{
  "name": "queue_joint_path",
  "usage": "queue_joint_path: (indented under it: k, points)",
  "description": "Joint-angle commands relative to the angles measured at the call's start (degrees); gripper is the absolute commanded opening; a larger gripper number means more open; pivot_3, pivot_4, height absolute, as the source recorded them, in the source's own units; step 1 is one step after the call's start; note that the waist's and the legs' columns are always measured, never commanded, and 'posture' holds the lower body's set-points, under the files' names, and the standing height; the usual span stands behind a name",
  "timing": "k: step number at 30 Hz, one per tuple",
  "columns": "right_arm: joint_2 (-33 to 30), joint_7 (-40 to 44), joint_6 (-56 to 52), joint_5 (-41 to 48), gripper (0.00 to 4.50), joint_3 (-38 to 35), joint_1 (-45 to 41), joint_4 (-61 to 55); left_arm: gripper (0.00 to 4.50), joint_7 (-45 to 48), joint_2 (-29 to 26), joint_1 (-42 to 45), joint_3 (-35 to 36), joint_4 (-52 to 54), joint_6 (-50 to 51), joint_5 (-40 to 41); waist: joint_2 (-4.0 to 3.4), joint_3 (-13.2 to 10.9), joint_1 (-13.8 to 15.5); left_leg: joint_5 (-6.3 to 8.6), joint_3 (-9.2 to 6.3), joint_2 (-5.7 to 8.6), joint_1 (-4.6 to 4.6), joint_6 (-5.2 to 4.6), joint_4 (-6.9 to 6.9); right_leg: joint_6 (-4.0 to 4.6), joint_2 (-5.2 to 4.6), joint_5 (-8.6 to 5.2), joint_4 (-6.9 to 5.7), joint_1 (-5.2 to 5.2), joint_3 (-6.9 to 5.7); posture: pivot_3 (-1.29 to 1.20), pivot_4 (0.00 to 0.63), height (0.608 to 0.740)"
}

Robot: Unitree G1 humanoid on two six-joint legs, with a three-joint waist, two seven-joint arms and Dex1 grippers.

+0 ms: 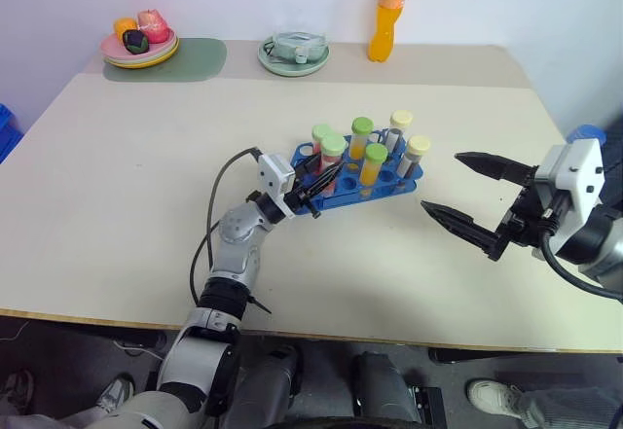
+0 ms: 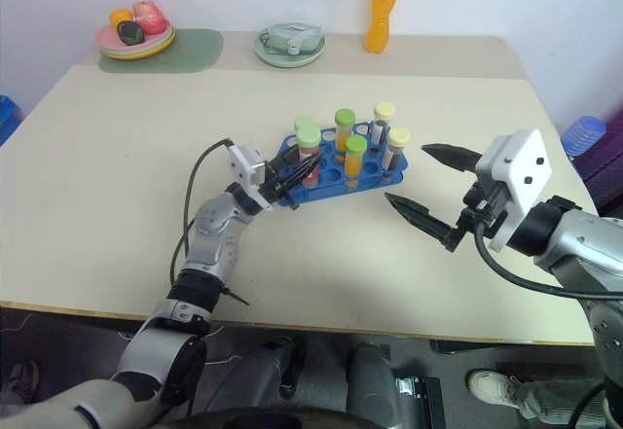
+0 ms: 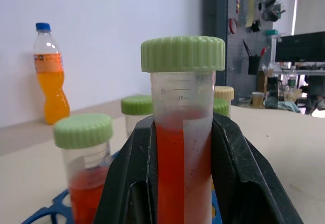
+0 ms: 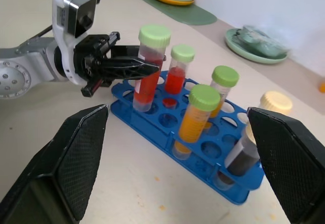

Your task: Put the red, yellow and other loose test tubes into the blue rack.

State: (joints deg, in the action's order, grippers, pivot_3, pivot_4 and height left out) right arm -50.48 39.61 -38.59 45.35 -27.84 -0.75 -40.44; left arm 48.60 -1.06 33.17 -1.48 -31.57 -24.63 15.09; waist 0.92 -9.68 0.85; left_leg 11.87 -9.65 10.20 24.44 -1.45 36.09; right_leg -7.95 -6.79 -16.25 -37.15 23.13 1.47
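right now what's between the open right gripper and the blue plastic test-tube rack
Only bare beige tabletop. In the left eye view the open right gripper sits apart from the blue plastic test-tube rack, with nothing lying between them.

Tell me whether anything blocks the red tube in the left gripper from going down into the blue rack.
Nothing visible blocks it. The left gripper is shut on the red tube, held upright at the blue rack's near-left corner, its base already at a hole. The neighbouring red tube stands beside it, apart. The right gripper is open, off to the side.

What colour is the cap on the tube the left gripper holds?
Pale green cap on the red tube; clearest in the left wrist view.
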Motion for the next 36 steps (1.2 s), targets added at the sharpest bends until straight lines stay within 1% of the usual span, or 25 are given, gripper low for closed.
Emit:
queue_joint_path:
  k: [1, 7, 9, 11, 19, 23, 30, 34, 36]
  points:
    - [-0.94, -0.63, -0.47, 1.69, 4.50, -3.46, 0.61, -2.60, 0.87, 0.28, 0.40, 1.27, -0.87, -1.00, -1.19, -0.59, 0.00, 0.00, -0.04, 0.00, 0.00, 0.00, 0.00, 0.00, 0.01, -0.01, 0.00, 0.01, -0.01, 0.00, 0.00, 0.00, 0.150, 0.740]
    - [-0.84, -1.20, -0.87, 2.26, 4.50, -3.84, 1.21, -3.17, 0.87, 1.25, 0.87, 2.48, -0.93, -3.58, -1.48, -0.87, 0.00, 0.00, -0.01, 0.00, 0.00, 0.00, -0.01, 0.00, 0.04, -0.03, 0.01, 0.02, -0.02, -0.01, 0.00, 0.00, 0.150, 0.740]
    - [-0.81, -1.36, -0.79, 2.29, 4.50, -3.68, 1.24, -3.22, 0.87, 0.26, 0.85, 2.73, -0.63, -5.09, -2.95, -1.87, 0.00, 0.00, -0.01, 0.00, 0.00, 0.00, -0.01, 0.00, 0.04, -0.04, 0.01, 0.02, -0.02, -0.02, 0.00, 0.00, 0.150, 0.740]
    - [-0.76, -1.43, -0.71, 2.32, 4.50, -3.54, 1.21, -3.15, 0.87, -1.46, 0.53, 3.12, -0.37, -6.92, -2.36, -2.84, 0.00, 0.01, 0.00, 0.00, 0.00, 0.00, -0.01, 0.00, 0.05, -0.05, 0.01, 0.03, -0.02, -0.03, 0.00, 0.00, 0.150, 0.740]
    - [-0.75, -2.31, -0.83, 2.70, 4.50, -2.29, 0.00, -3.05, 0.87, -2.29, 0.36, 5.16, -0.58, -12.81, -5.47, -4.25, -0.01, 0.11, -0.03, 0.00, 0.00, 0.00, -0.07, -0.01, 0.11, -0.10, 0.02, 0.06, -0.02, -0.13, -0.01, 0.00, 0.150, 0.740]
    - [-0.85, -2.74, -0.89, 3.00, 4.50, -2.04, -0.10, -3.20, 0.87, 1.31, 1.11, 4.33, -1.19, -11.46, -4.13, -2.35, -0.01, 0.12, -0.02, 0.00, 0.00, 0.00, -0.08, -0.01, 0.11, -0.11, 0.02, 0.06, -0.02, -0.14, 0.00, 0.00, 0.150, 0.740]
    - [-0.78, -3.03, -0.75, 3.04, 4.50, -1.72, -0.13, -3.17, 0.87, 2.16, 1.47, 2.35, -2.27, -8.95, -3.38, -3.02, -0.01, 0.13, 0.00, 0.02, 0.00, 0.00, -0.07, -0.04, 0.09, -0.11, 0.01, 0.06, 0.02, -0.14, -0.01, 0.00, 0.150, 0.740]
    - [-0.58, -3.00, -0.56, 2.90, 4.50, -1.59, 0.21, -3.21, 0.87, 5.39, 1.89, 1.74, -2.79, -6.37, -0.67, -1.38, -0.02, 0.13, 0.00, 0.02, 0.00, 0.00, -0.07, -0.04, 0.10, -0.11, 0.02, 0.06, 0.01, -0.14, -0.01, 0.00, 0.150, 0.740]
    - [-0.51, -3.02, -0.53, 2.88, 4.50, -1.60, 0.36, -3.26, 0.87, 5.30, 1.82, 1.45, -2.79, -5.39, -0.25, -1.67, -0.02, 0.13, 0.00, 0.02, 0.00, 0.00, -0.07, -0.04, 0.09, -0.11, 0.02, 0.06, 0.01, -0.14, -0.01, 0.00, 0.150, 0.740]
